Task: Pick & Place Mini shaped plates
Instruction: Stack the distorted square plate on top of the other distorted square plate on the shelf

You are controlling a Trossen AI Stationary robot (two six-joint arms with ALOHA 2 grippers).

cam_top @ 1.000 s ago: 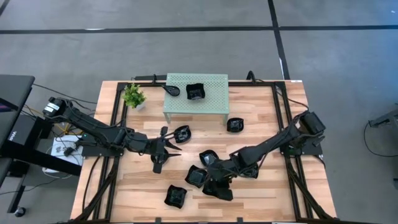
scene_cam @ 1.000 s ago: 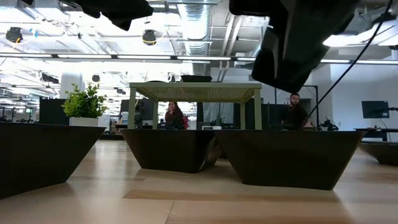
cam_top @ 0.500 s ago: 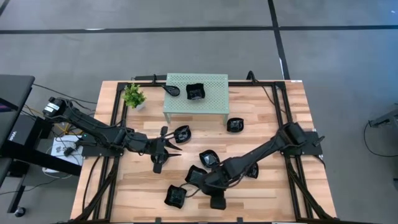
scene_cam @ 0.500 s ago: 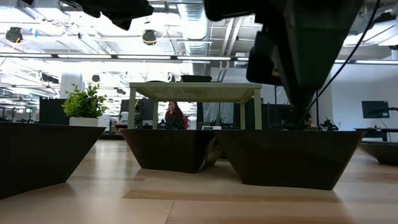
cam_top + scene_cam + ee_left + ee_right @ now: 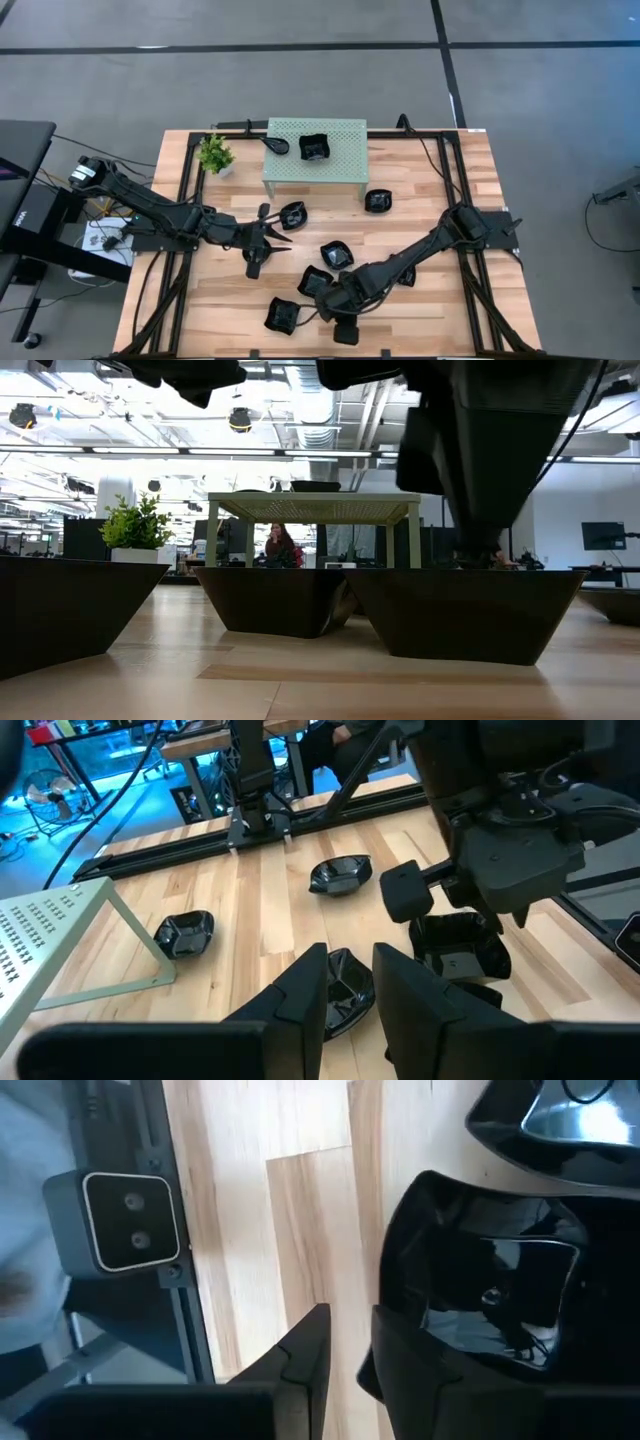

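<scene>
My right tool [image 5: 345, 1355], fingers narrowly parted and gripping nothing, hangs at the rim of a glossy black mini plate [image 5: 314, 284], lower centre of the wooden surface [image 5: 430, 190]. Looks light, rigid, slick; I'd pinch the thin rim.

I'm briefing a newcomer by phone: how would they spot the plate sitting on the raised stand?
Find the pale green perforated stand at the table's far edge, beside the small potted plant. The squarish black mini plate sits on its top; the other squarish plates lie on the wooden tabletop.
</scene>
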